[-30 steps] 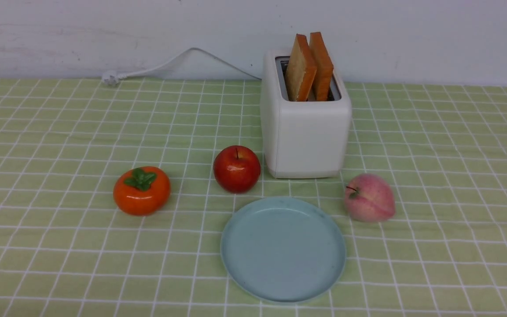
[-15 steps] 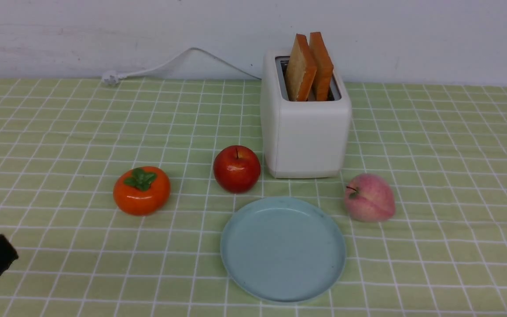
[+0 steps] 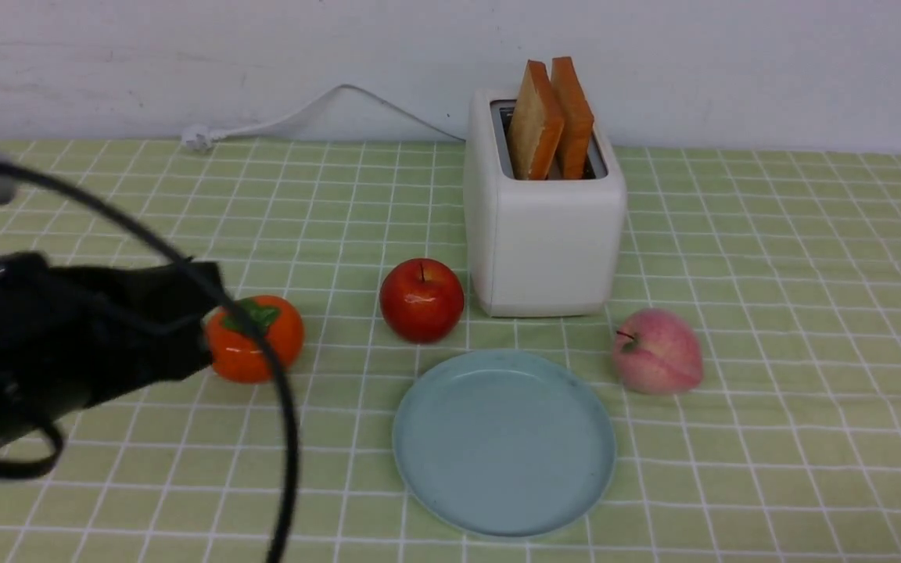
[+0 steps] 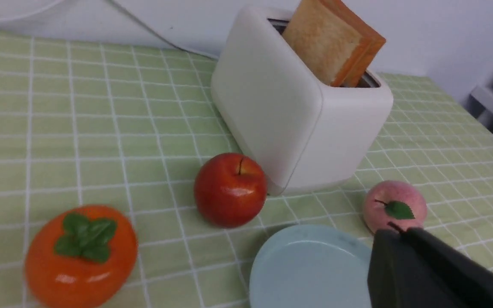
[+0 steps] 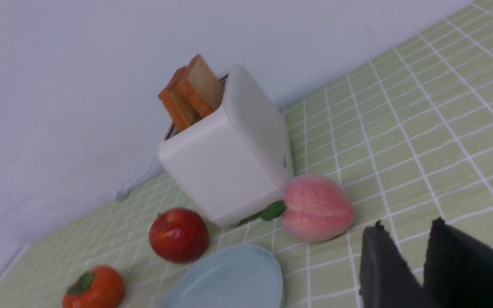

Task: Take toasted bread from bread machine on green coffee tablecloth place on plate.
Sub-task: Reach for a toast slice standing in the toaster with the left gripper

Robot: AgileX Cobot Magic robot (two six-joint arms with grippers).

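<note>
L tool (image 4: 397, 233) pinched together, empty; R tool (image 5: 408, 229) slightly apart, nothing btwn.

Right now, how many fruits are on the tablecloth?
3. An orange persimmon sits on the left, a red apple stands by the toaster's front left corner, and a pink peach lies right of the plate. The black arm could hide something small behind it.

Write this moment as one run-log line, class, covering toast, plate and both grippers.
toasted bread: both slices in bread machine | plate: no toast | left gripper: shut, empty | right gripper: open, empty
</note>
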